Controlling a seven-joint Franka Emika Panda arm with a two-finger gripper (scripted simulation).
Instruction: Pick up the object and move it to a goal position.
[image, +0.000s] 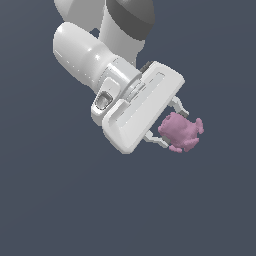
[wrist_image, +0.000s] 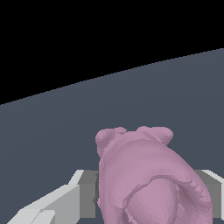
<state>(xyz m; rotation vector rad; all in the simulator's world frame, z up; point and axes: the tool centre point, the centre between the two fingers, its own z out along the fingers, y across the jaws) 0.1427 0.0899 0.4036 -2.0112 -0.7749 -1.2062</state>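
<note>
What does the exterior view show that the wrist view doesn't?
Only the exterior view shows the white arm and the whole gripper body. Only the wrist view shows a black band above the grey floor, and the object's surface up close. Both show the pink object between the fingers.

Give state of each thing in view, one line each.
gripper: fingers closed on the pink object, one on each side.
pink object: held between the fingers; whether it is off the surface cannot be told.
</note>
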